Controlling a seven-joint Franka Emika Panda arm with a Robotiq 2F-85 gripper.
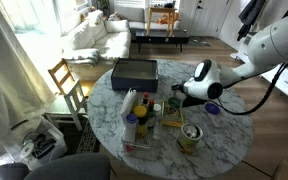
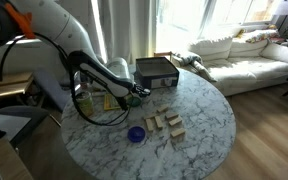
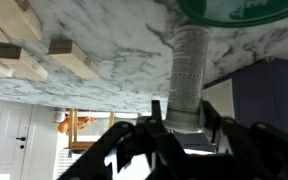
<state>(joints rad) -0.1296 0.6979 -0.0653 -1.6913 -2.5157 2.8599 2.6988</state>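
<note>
- Table [image 1: 224, 140] [image 2: 212, 118], round and topped with veined marble, fills the middle of both exterior views and carries everything below.
- Sofa [image 1: 94, 35] [image 2: 246, 55], pale, stands on the far side of the room, well apart from the table.
- Robot arm [image 1: 266, 48] [image 2: 72, 50], white with black joints, reaches over the table edge and bends down towards the middle of the top.
- Dark box [image 1: 134, 72] [image 2: 156, 70] sits on the far part of the table, near the rim.
- Wooden chair [image 1: 64, 82] stands just beside the table's left edge in an exterior view.
- Gripper [image 1: 177, 97] [image 2: 139, 95] [image 3: 184, 125] hangs low over the marble, near the box. In the wrist view its jaws are drawn narrow, one finger on each side of a slim container. Whether the pads actually press on it cannot be told.
- Slim container [image 3: 189, 65], a pale grey cylinder with faint print, runs from between the fingers up to a green-rimmed item [image 3: 239, 10] at the top edge of the wrist view.
- Bottles [image 1: 142, 106] stand in a cluster left of the gripper in an exterior view.
- Tin can [image 1: 191, 136] stands nearer the camera than the gripper there.
- Wooden blocks [image 2: 164, 122] [image 3: 69, 60] lie side by side on the marble, near the gripper but apart from it.
- Blue lid [image 1: 213, 107] [image 2: 136, 133] lies flat on the marble, close to the blocks.
</note>
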